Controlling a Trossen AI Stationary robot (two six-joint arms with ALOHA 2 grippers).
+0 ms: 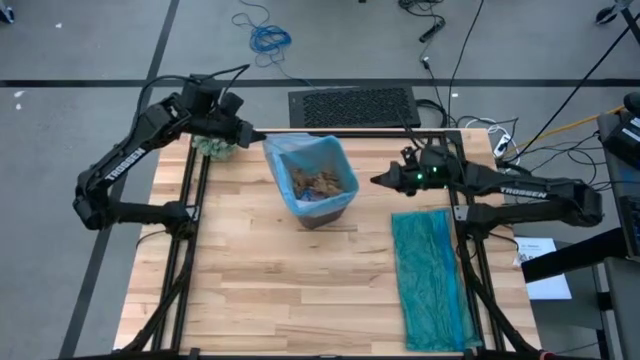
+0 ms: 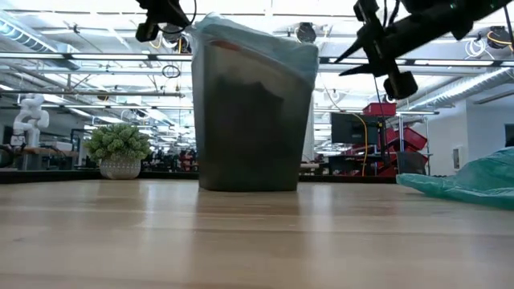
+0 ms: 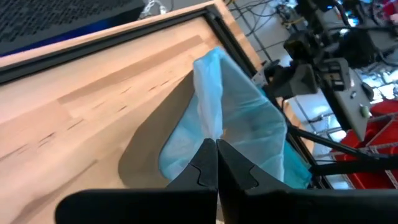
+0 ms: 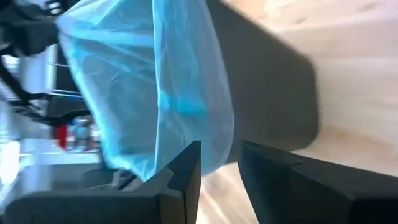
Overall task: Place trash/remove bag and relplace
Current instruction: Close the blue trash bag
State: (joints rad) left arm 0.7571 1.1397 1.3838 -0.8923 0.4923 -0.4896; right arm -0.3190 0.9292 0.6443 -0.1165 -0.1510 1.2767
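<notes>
A dark bin stands upright on the table's far middle, lined with the light blue bag, whose rim folds over the bin's top. Brown trash lies inside it. My left gripper is shut on the bag's far left corner, at rim height; in the left wrist view its fingers point at the bag. My right gripper hovers open, with a narrow gap, to the right of the bin near its rim. In the right wrist view the bag fills the space ahead of its fingers.
A green fuzzy plant in a white pot sits at the far left under my left arm. A darker teal bag lies flat along the table's right side. A black mat and cables lie beyond the far edge. Bare wood spreads at the near side.
</notes>
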